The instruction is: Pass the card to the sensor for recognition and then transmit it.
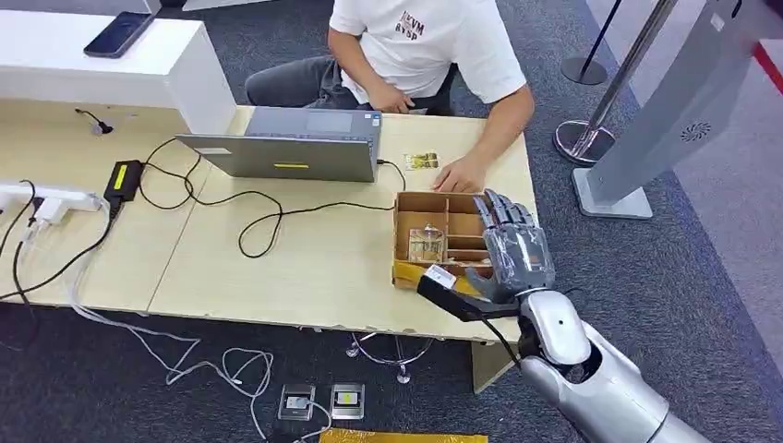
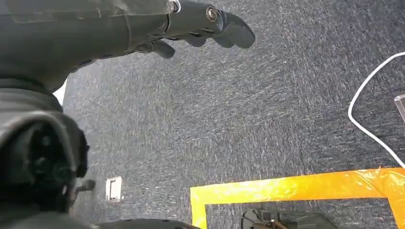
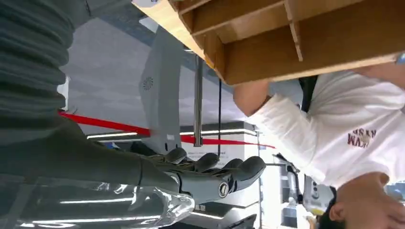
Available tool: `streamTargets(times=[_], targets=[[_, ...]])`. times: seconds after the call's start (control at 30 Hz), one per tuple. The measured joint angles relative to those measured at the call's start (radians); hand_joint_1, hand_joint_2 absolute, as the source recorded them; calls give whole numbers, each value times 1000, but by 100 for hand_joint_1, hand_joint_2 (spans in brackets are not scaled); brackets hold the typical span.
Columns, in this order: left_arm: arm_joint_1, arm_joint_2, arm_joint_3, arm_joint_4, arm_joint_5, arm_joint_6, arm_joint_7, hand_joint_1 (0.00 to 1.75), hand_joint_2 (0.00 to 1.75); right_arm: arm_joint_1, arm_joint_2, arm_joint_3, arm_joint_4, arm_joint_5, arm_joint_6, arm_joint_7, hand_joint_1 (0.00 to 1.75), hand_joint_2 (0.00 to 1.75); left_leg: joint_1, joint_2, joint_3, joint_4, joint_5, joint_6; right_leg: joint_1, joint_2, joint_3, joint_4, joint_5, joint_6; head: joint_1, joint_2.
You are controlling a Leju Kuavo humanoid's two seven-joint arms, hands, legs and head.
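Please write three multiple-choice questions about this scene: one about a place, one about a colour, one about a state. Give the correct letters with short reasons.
1. Where is the wooden compartment box?
A. on the floor
B. on the table near its right end, in front of the right hand
C. on top of the laptop

2. What colour is the person's shirt?
A. white
B. red
C. black

3. What is the state of the right hand?
A. it grips a card
B. it is raised beside the box with its fingers apart, holding nothing
C. it presses on the laptop

Answers:
1 B: the box sits on the table, to the right of the laptop.
2 A: the shirt is white with dark letters.
3 B: the head view shows the fingers spread and nothing between them.
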Motion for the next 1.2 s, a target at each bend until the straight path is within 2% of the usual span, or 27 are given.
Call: streamTargets(times=[0.77,1.2], targets=[[0,6,45,0,0,-2,-2,0,0,-35,56,54,199,-32,3,-2,0,175,0,0,0,0,0,0,0,0,0,0,0,0,0,0],[0,8,51,3,0,0,-5,0,0,-29,56,54,236,-41,2,4,0,175,0,0,0,0,0,0,0,0,0,0,0,0,0,0]])
